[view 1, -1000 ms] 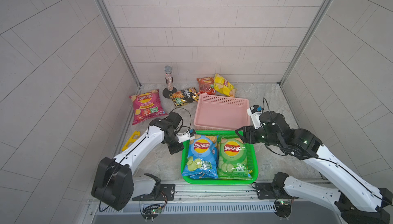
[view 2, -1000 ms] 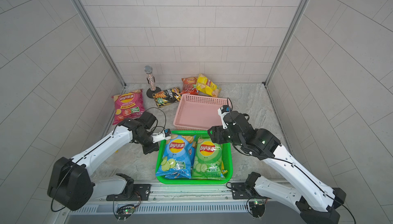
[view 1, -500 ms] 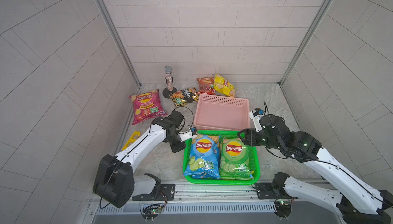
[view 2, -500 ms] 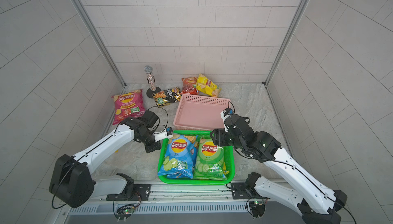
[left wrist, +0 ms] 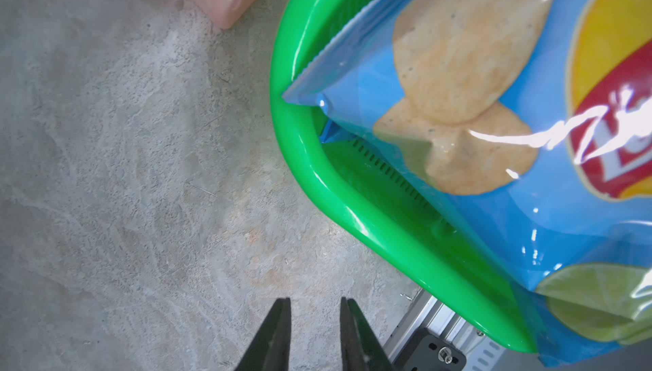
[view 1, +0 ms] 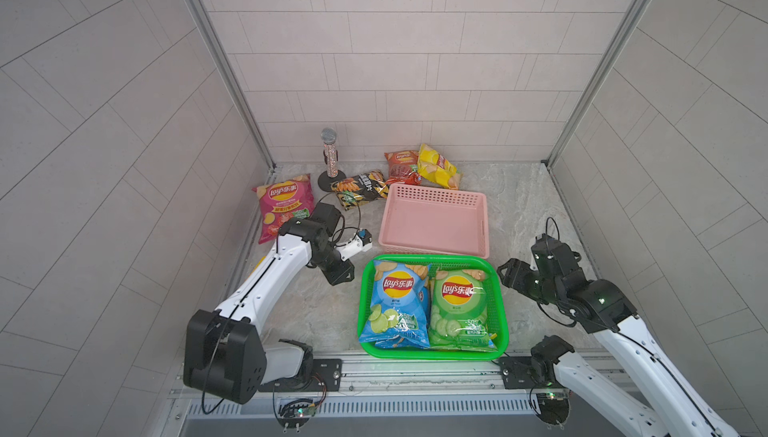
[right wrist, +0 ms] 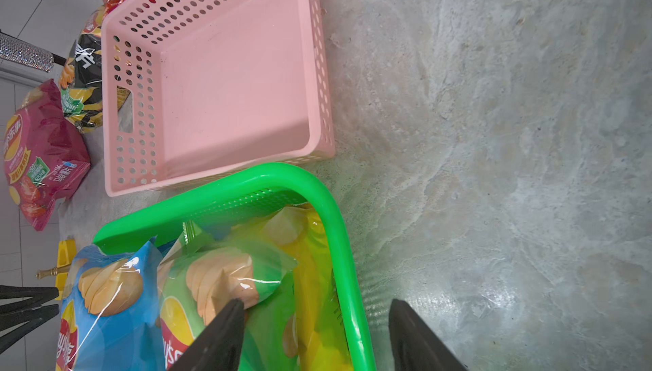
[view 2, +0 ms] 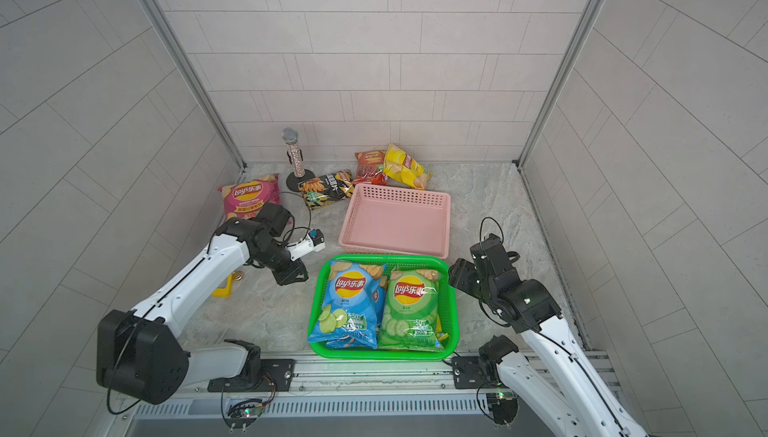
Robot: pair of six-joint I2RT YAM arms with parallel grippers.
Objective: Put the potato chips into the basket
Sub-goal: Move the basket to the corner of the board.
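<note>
The green basket (view 1: 432,258) stands at the table's front with a blue chip bag (view 1: 395,302) and a green chip bag (view 1: 459,306) lying in it, seen in both top views. A yellow bag (right wrist: 310,267) shows under the green one. My left gripper (left wrist: 315,300) hovers over bare table just left of the basket's far left corner (left wrist: 317,175), open a little, nothing between its fingers. My right gripper (right wrist: 317,302) is open wide by the basket's right rim (right wrist: 335,228), one finger over the green bag (right wrist: 229,274), holding nothing.
An empty pink basket (view 1: 434,223) sits right behind the green one. Magenta (view 1: 284,206), black (view 1: 361,187), red (view 1: 399,163) and yellow (view 1: 436,167) chip bags lie along the back, beside a glittery microphone (view 1: 330,156). A small yellow object (view 2: 220,287) lies by the left wall.
The left gripper has opened and drawn back left from the green basket's corner. The right gripper has moved right, off the basket. The basket shifted slightly right.
</note>
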